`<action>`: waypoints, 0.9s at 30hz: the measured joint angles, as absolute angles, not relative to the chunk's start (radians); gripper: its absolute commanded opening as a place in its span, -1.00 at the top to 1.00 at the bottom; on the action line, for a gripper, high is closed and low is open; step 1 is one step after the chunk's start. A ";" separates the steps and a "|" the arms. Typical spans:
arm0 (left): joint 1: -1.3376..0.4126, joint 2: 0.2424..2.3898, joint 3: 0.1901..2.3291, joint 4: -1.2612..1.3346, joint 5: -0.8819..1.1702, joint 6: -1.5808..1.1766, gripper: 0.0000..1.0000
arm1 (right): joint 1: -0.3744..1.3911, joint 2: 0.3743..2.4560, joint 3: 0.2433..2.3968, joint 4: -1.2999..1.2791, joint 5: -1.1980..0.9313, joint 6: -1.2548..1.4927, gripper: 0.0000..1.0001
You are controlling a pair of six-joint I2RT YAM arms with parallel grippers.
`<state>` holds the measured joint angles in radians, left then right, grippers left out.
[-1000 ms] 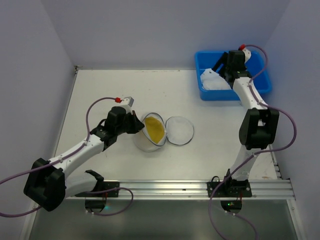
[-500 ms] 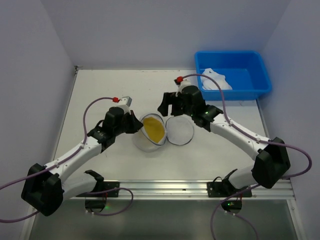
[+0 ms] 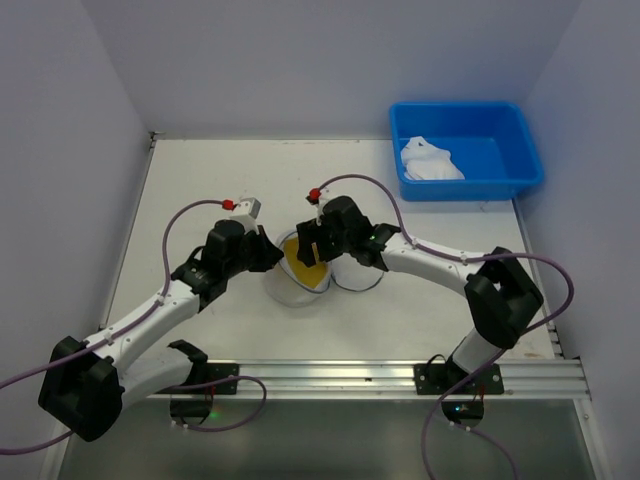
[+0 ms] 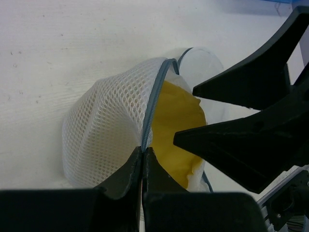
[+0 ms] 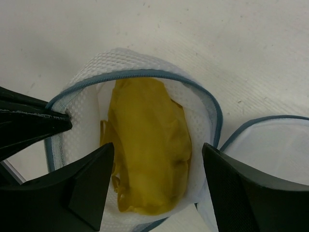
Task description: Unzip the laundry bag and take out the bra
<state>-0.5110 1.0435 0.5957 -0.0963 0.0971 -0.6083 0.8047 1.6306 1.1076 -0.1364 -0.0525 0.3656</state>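
Left wrist view: left claw (image 4: 143,155) clamped on the laundry bag (image 4: 104,128) rim; right claw (image 5: 157,147) spread wide over the bra (image 5: 147,186).

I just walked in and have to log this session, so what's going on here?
A yellow bra is being taken out of a white mesh laundry bag on the table. The bag is already unzipped, and its round lid flap lies open beside it. The left tool is pinched shut on the bag's zipper rim, holding the mouth up. The right tool hangs open over the opening, straddling the bra, which is not yet gripped and sits inside the bag.
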 measured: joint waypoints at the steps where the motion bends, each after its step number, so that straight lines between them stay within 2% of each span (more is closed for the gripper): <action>1: -0.511 1.044 0.595 -0.096 0.097 -0.609 1.00 | 0.811 1.642 1.108 -0.137 -0.052 0.365 -0.49; 14: -0.511 1.045 0.591 -0.095 0.097 -0.609 1.00 | 0.879 1.667 1.111 -0.134 -0.068 0.349 0.12; 27: -0.511 1.052 0.591 -0.094 0.105 -0.610 1.00 | 0.924 1.667 1.142 -0.142 -0.062 0.339 0.14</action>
